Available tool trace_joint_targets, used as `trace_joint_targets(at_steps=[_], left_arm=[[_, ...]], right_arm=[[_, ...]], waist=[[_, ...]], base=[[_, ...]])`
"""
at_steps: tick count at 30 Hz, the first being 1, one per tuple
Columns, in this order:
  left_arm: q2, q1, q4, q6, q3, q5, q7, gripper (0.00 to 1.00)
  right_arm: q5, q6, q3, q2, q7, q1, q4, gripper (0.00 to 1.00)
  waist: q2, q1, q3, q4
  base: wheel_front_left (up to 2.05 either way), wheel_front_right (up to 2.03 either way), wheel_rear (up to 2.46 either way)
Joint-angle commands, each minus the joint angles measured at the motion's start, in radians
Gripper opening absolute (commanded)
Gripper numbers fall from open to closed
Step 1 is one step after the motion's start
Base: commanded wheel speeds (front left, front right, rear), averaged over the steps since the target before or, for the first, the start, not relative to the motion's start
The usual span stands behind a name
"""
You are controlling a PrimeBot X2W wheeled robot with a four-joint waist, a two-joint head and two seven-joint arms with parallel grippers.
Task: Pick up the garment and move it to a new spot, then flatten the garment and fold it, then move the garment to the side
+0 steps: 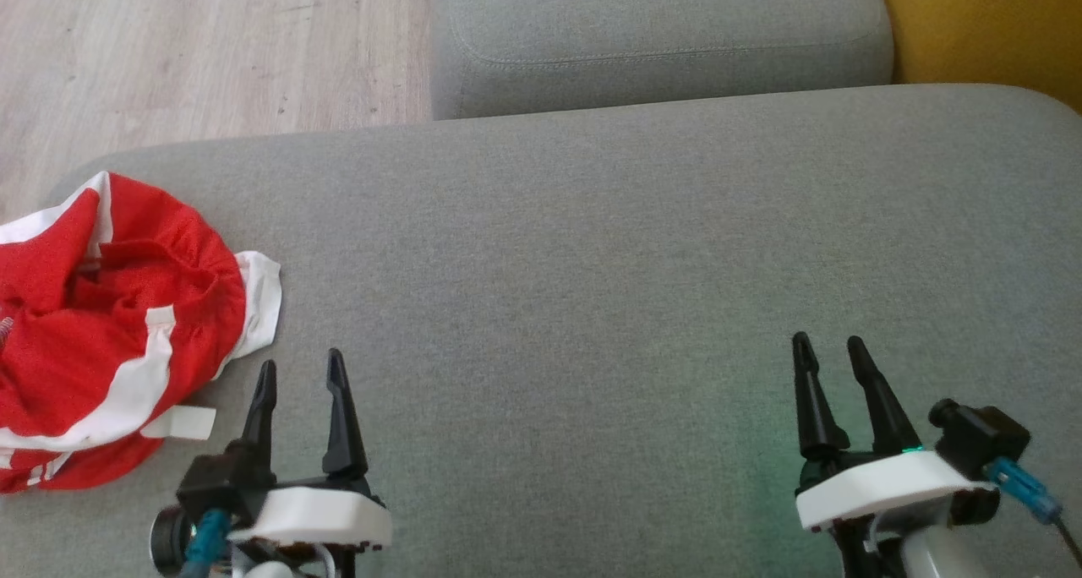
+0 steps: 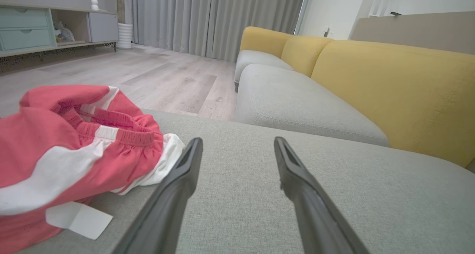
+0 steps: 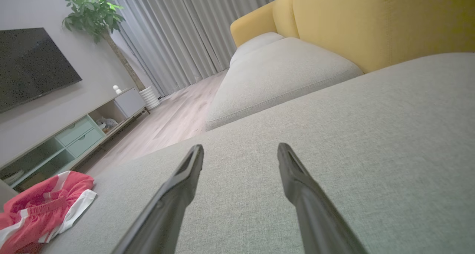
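Now the red garment (image 1: 101, 324) lies crumpled at the cushion's (image 1: 592, 248) left edge, just beside the left gripper (image 1: 302, 375); both it and the right gripper (image 1: 830, 351) gape wide, empty.

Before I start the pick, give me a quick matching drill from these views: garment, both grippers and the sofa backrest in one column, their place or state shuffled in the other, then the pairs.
Column one
1. garment
2. left gripper
3. right gripper
4. sofa backrest

Column two
A. yellow, past the far right corner of the cushion
B. open, over bare cushion, far from the garment
C. crumpled in a heap at the cushion's left end
D. open, just beside the white tag

Pairs: 1-C, 2-D, 3-B, 4-A.
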Motion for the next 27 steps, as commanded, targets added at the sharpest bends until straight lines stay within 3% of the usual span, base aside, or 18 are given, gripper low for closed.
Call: trace_joint_targets(at_steps=[1,27], left_arm=[[0.015,-0.036,-0.04,0.007,0.017,0.03,-0.016,1.0],[0.036,-0.034,-0.074,0.085,-0.055,0.362,-0.096,1.0]], right_arm=[[-0.03,-0.001,0.028,-0.009,-0.018,-0.056,-0.038,1.0],[-0.348,-0.001,0.039,-0.011,-0.098,-0.055,-0.037,1.0]], waist=[[0.0,-0.0001,0.0,0.0],[0.0,-0.0001,0.003,-0.006]], base=[[0.0,0.0,0.0],[0.0,0.0,0.0]])
